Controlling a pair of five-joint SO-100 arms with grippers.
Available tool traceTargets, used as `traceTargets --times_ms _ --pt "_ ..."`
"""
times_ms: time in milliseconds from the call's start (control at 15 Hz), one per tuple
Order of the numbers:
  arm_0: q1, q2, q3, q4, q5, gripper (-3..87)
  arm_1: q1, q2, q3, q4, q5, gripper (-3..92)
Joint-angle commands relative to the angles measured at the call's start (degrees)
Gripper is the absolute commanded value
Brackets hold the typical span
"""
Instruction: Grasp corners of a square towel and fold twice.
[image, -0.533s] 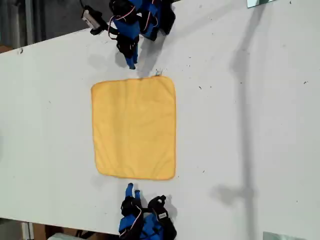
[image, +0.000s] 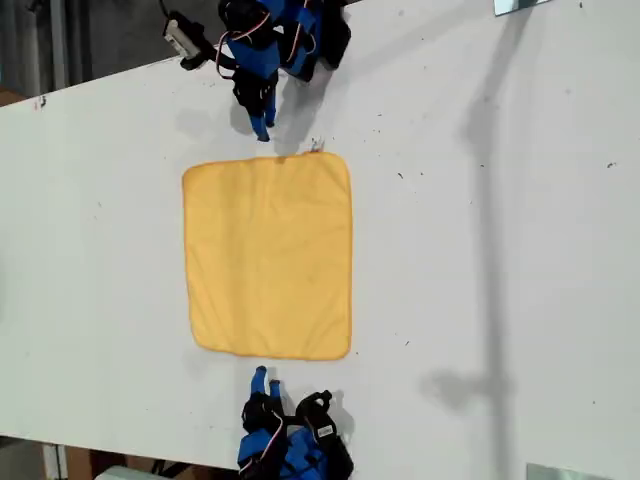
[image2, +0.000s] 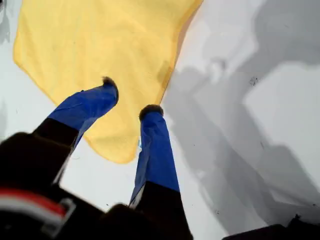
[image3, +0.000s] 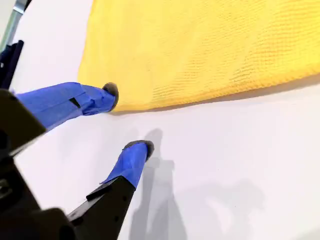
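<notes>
Both hanging spread and empty: my first pincer (image2: 130, 95) above the yellow towel (image: 268, 255) near one rounded corner (image2: 117, 150), my second pincer (image3: 125, 119) over bare desk (image3: 225, 165) just beside another corner (image3: 89, 75). Lying flat and unfolded on the desk, between the two arms in the exterior view. Judging the step as reaching for the corners. Needing to slide one fingertip under the hem and keep one on top, pinching only the single layer, closing both pincers together, then lifting evenly to avoid dragging or wrinkling the cloth.
</notes>
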Motion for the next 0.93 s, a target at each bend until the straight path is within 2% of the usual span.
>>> traceTargets --times_ms 0,733,800,867 --pt "1.05 0.18 0.26 -0.62 -0.44 18.2 -0.53 -0.35 -0.26 -0.70 -0.70 15.7" --pt "1.14 0.18 0.26 -0.44 -0.70 18.3 -0.62 -0.35 -0.26 -0.70 -0.70 16.4" --pt "1.14 0.18 0.26 -0.44 -0.70 18.6 -0.70 -0.35 -0.26 -0.70 -0.70 17.2" --pt "2.02 0.18 0.09 -1.05 0.26 19.6 -2.37 -0.53 0.79 -3.16 -4.04 24.1"
